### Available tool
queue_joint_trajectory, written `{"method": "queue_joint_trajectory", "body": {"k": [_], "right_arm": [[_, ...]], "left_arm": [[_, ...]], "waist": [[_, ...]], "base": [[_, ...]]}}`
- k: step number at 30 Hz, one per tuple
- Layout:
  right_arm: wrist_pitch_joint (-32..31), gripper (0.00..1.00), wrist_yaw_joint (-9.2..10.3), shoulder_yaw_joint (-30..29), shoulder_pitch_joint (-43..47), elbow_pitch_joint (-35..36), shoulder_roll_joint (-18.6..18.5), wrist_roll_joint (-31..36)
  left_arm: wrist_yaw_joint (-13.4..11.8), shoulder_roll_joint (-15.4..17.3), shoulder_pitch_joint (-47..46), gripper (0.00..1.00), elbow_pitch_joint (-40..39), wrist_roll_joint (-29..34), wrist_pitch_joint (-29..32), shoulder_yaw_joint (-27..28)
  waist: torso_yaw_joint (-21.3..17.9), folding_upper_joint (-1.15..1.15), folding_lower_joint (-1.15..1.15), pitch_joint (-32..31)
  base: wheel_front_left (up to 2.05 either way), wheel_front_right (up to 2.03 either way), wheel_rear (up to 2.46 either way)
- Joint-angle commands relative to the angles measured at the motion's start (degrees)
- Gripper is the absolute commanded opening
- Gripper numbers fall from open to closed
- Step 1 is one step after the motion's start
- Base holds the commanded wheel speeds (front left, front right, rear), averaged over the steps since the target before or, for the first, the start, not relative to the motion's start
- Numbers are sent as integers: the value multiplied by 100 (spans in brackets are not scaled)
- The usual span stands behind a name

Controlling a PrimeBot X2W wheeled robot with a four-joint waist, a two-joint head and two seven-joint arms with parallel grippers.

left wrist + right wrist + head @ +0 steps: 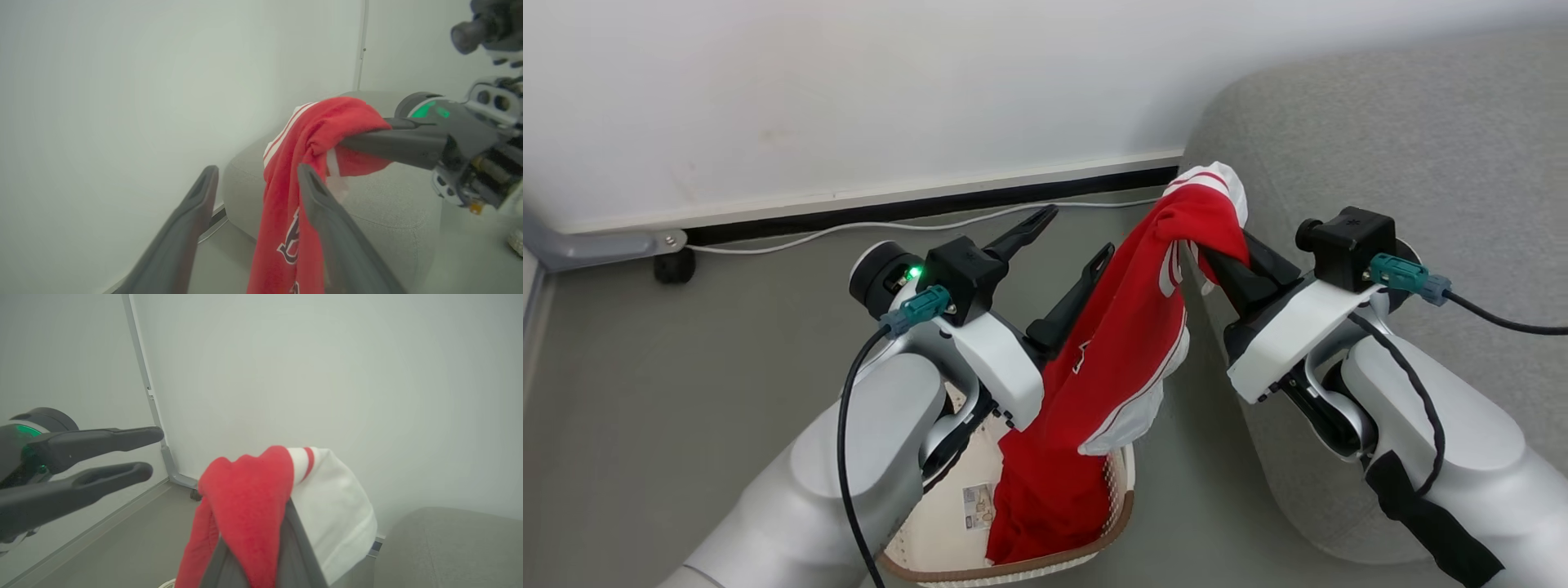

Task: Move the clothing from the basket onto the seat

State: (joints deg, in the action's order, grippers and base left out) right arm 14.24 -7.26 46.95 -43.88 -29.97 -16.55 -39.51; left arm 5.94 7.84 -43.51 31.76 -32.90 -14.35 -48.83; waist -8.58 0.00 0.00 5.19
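Holding: right gripper (1217, 257) is pinched tight on the top of the clothing (1127, 343). Its fingertips are buried in a red fold with white trim.

Left gripper (1078, 230) is spread wide with nothing in it. Its two fingers sit at 9 o'clock of the hanging cloth. The nearer finger is just beside the fabric or brushing it; cannot tell which.

Counts:
- Clothing: one garment clearly strung up, red with white stripes and one dark-outlined emblem (290, 241). It hangs from the grip down to 6 o'clock, with the lower end inside the basket (1123, 506). Cannot tell whether the red heap in there is the same piece or a second one.
- Basket: one, at 6 o'clock in the head view, on the grey floor (686, 392). One paper label (978, 506) inside.
- Seat (1421, 147): one, grey, from 1 to 4 o'clock in the head view and at 3 o'clock of the basket. No cloth is resting on its top. The gripped fold sits at its rounded corner; contact unclear.
- Cable (849, 226): one, white, along the wall base at 11 o'clock.
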Motion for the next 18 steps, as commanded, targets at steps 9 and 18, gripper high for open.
{"method": "queue_joint_trajectory", "body": {"k": [9,18], "right_arm": [[75,0,-23,-440,387,507,-97,227],[75,0,-23,-757,639,811,-171,354]], "left_arm": [[97,140,420,100,-449,124,-63,573],[139,73,991,100,-775,328,-64,866]], "waist": [[-914,0,0,-130],[-1612,0,0,-204]], "base": [[0,0,0],[0,0,0]]}}
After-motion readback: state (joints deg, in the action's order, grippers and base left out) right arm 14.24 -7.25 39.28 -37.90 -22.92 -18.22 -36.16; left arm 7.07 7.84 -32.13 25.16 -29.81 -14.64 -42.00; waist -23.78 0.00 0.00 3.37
